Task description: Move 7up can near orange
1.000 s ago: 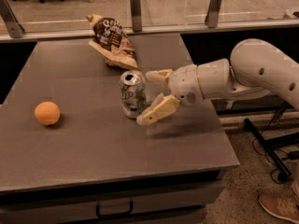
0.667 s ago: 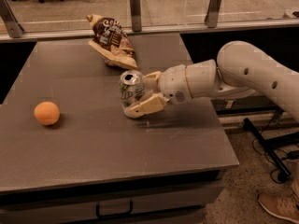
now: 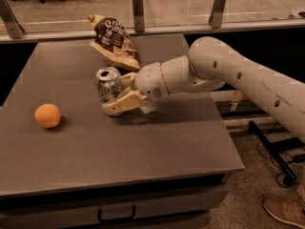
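Note:
The 7up can (image 3: 107,83) is silver-grey with a greenish logo and stands slightly tilted near the middle of the grey table (image 3: 95,147). My gripper (image 3: 116,93) reaches in from the right and is shut on the can, one cream finger (image 3: 119,105) in front of it and the other behind. The orange (image 3: 47,115) sits on the table at the left, well apart from the can.
A brown-and-tan snack bag (image 3: 113,41) lies at the back of the table, just behind the can. My white arm (image 3: 228,78) stretches over the table's right side. A glass rail runs behind the table. Cables and a shoe lie on the floor at right.
My gripper has closed around the can and carried it leftward, toward the orange. The orange and the bag have not moved.

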Robot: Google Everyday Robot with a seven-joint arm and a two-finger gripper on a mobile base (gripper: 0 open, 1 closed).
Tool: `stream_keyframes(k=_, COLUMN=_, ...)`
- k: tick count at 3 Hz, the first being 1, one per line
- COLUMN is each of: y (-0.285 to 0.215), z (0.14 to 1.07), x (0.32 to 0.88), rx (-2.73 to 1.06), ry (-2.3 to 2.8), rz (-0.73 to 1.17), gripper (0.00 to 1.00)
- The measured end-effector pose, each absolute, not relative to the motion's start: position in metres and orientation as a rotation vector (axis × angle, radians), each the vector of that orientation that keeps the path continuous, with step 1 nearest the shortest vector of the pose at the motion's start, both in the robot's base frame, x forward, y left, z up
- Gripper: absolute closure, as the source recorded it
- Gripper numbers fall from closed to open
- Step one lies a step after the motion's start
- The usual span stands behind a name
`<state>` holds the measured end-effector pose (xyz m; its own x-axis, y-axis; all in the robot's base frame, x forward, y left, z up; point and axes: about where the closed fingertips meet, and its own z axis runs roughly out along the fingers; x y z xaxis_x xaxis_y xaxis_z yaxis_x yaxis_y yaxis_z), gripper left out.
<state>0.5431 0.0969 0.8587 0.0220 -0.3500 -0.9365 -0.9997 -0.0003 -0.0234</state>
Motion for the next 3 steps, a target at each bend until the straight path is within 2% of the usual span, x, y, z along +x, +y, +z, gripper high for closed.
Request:
stream_keyframes(k=1, y=0.146, z=0.857, x=0.539, rx=-1.523, ry=1.387, rz=1.097, gripper=1.00)
stream_keyframes(k=2, y=0.176, z=0.856, x=0.533, rx=-1.556, ry=1.348, rz=1.156, gripper=0.84)
stream_keyframes(k=3, y=0.198, z=0.856, x=0.527, rx=-1.593, ry=1.314, rz=1.188, gripper=0.59)
